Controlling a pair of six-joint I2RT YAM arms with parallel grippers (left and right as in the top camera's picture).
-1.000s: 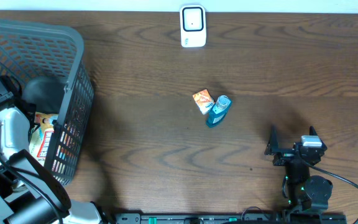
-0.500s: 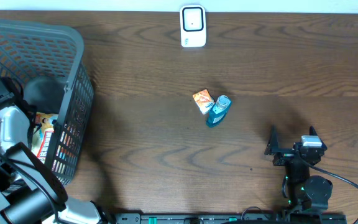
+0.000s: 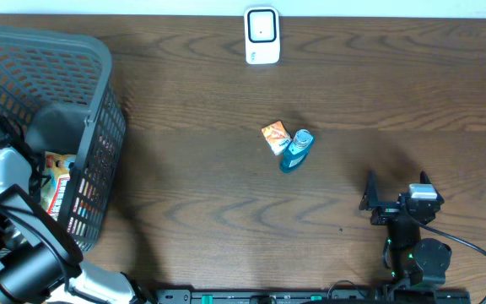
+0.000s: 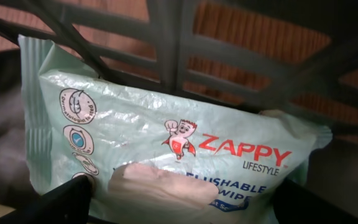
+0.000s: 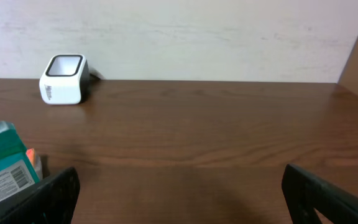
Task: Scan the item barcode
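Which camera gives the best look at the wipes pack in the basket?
Left wrist: the wipes pack fills the frame and its Zappy label is readable, with basket mesh above it. Overhead shows only a scrap of packaging inside the basket, possibly the same pack. Right wrist misses it.

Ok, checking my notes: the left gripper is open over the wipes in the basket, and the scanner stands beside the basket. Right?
No: the overhead view shows the scanner at the far edge of the table, apart from the basket. Rest holds.

Dark wooden table [image 3: 201, 219], grey mesh basket [image 3: 104, 152] at its left edge, white wall [image 5: 197, 37] behind
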